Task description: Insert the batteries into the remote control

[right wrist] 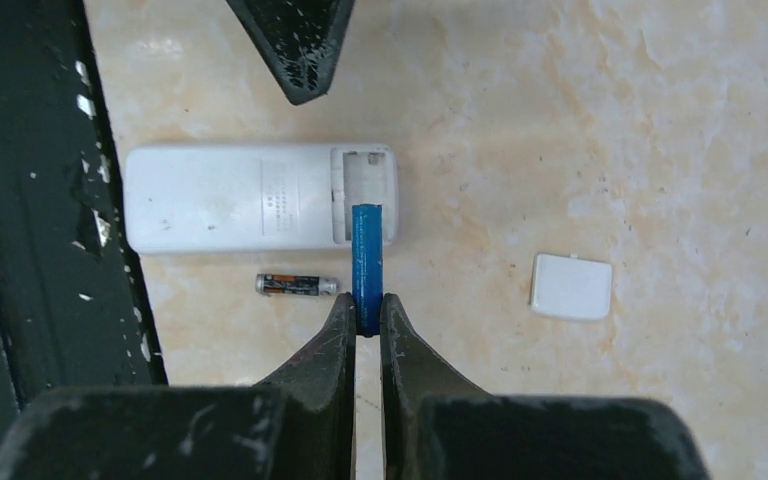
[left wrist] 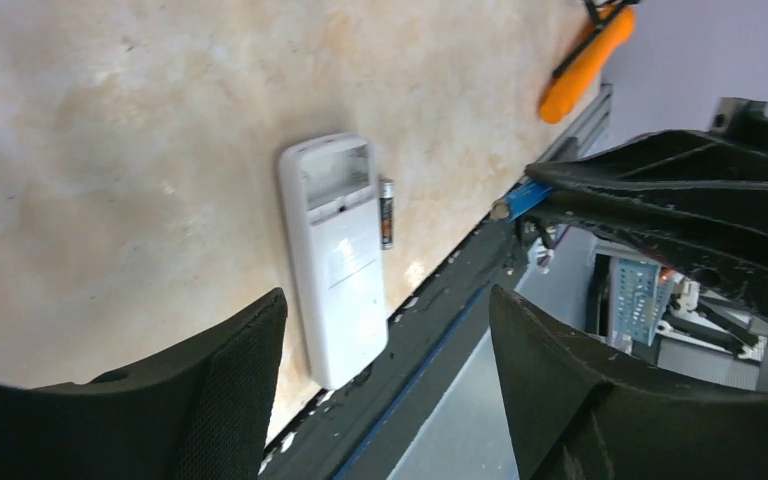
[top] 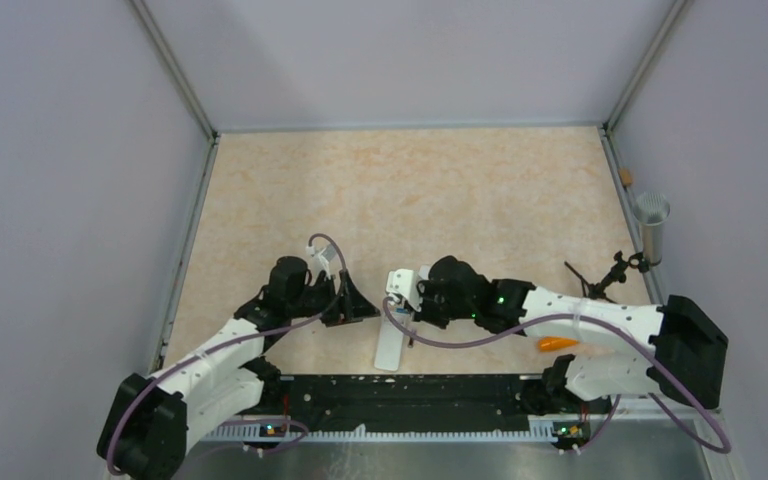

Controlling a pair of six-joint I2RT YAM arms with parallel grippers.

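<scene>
- In the top view, the remote control (top: pixel 389 345) was seen lying on the counter (top: pixel 410 190) near its front edge. The right jaws were poised over its far end and the left jaws stood just to its left. An orange tool (top: pixel 557 343) lay well off to the right.
- In the left wrist view, the left jaws were spread wide and held nothing. The remote control was shown back-up with its bay uncovered and empty. The black battery (left wrist: pixel 387 213) lay just beside it.
- In the right wrist view, the right jaws were clenched on one end of the blue battery (right wrist: pixel 367 255), its free end over the open bay. The detached cover (right wrist: pixel 571 286) lay apart. Seating the first cell was judged to be in hand. Next, the battery would need to be lined up with a slot and pressed down.
</scene>
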